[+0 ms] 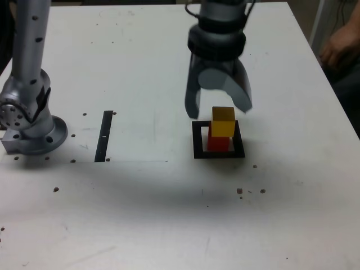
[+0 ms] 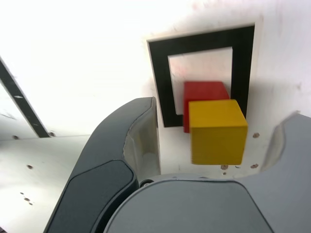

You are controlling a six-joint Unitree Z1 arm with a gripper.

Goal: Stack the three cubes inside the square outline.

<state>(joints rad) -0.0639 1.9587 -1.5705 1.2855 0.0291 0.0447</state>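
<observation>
Yellow cube (image 1: pixel 223 122): plain matte yellow, darker on its top face, no markings. Red cube (image 1: pixel 218 141): solid red, equally plain. Square outline (image 1: pixel 197 140): thick black border enclosing a white centre. Worktop (image 1: pixel 140 214): white, speckled with small dark holes and faint scuffs. Thin strip (image 1: pixel 104 135): black with one small pale nick. Gripper (image 1: pixel 219 105): grey body with a darker grey collar; jaws dark blue-grey outside, off-white on the inner faces. Arm base (image 1: pixel 28 121): silver-grey metal, dotted with dark screw holes.
</observation>
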